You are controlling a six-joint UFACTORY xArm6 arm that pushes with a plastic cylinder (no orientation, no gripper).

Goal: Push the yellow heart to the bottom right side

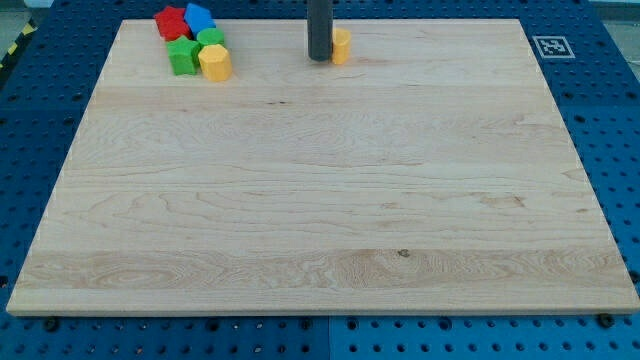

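A yellow block (342, 45), partly hidden by my rod so its shape is unclear, sits near the view's top middle of the wooden board (320, 200). My tip (320, 58) rests right against its left side. A second yellow block (215, 62), roughly hexagonal, lies at the top left in a cluster.
The top-left cluster holds a red block (171, 22), a blue block (199, 17), a green block (183, 56) and a smaller green block (211, 38), all close together. A black-and-white marker tag (550, 46) sits at the board's top right corner. Blue pegboard surrounds the board.
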